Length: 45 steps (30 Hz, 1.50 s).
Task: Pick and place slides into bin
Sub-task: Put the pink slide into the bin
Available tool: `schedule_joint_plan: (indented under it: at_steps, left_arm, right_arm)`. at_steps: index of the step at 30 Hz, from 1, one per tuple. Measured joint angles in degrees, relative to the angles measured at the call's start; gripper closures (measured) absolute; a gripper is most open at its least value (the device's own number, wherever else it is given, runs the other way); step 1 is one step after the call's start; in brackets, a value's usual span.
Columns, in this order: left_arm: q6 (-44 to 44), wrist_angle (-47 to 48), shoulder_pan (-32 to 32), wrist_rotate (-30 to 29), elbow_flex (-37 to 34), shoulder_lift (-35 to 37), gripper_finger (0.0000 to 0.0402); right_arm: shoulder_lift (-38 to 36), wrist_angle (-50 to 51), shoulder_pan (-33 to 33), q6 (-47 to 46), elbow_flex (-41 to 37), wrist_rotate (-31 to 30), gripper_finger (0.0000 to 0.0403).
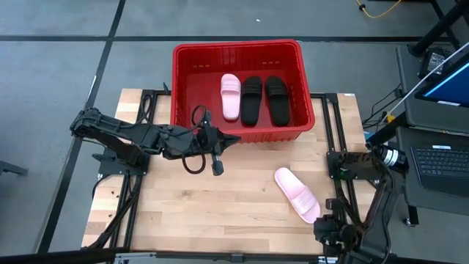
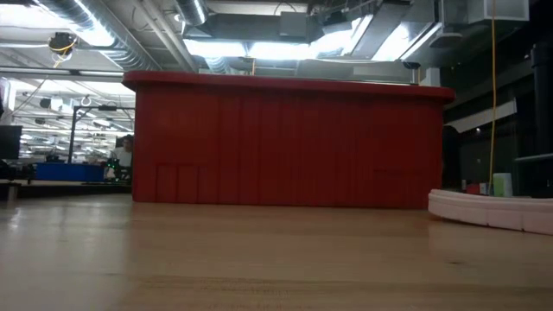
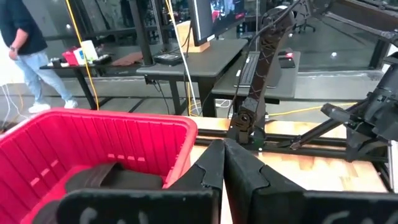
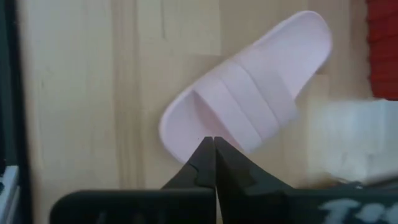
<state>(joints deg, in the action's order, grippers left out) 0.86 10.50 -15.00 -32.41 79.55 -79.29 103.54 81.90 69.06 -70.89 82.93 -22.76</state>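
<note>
The red bin [image 1: 236, 82] stands at the table's far middle. Inside it one pale pink slide [image 1: 231, 95] and two black slides [image 1: 251, 100] [image 1: 277, 99] lie side by side on its floor. Another pale pink slide [image 1: 296, 193] lies sole down on the table at the near right, strap up [image 4: 249, 102]; the low view shows it [image 2: 491, 207] right of the bin [image 2: 285, 142]. My right gripper [image 4: 214, 144] is shut and hangs above this slide's near end, by the table's near right corner [image 1: 325, 226]. My left gripper [image 1: 234, 138] is shut, level, just outside the bin's near wall [image 3: 224, 152].
Bare wooden table top [image 1: 205, 198] spreads between the arms and in front of the bin. A desk with a laptop [image 1: 443, 165] stands off the table's right edge. A person [image 3: 25, 50] walks in the room beyond the bin.
</note>
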Motion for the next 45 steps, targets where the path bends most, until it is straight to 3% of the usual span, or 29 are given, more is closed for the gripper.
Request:
schedule_joint_plan:
  at_steps: [9,24,45]
  left_arm:
    - [-0.6,0.0,0.0,1.0,0.0,0.0,0.0398]
    - [-0.6,0.0,0.0,3.4,0.0,0.0,0.04]
    - [-0.6,0.6,0.0,3.4,0.1,0.0,0.0394]
  right_arm:
    - [0.1,-4.4,0.0,-1.0,-4.1,-0.1,0.036]
    - [0.0,-10.4,0.0,-2.8,-11.1,-0.2,0.0251]
    - [0.0,-13.3,-3.0,-5.4,-18.6,-0.7,0.0259]
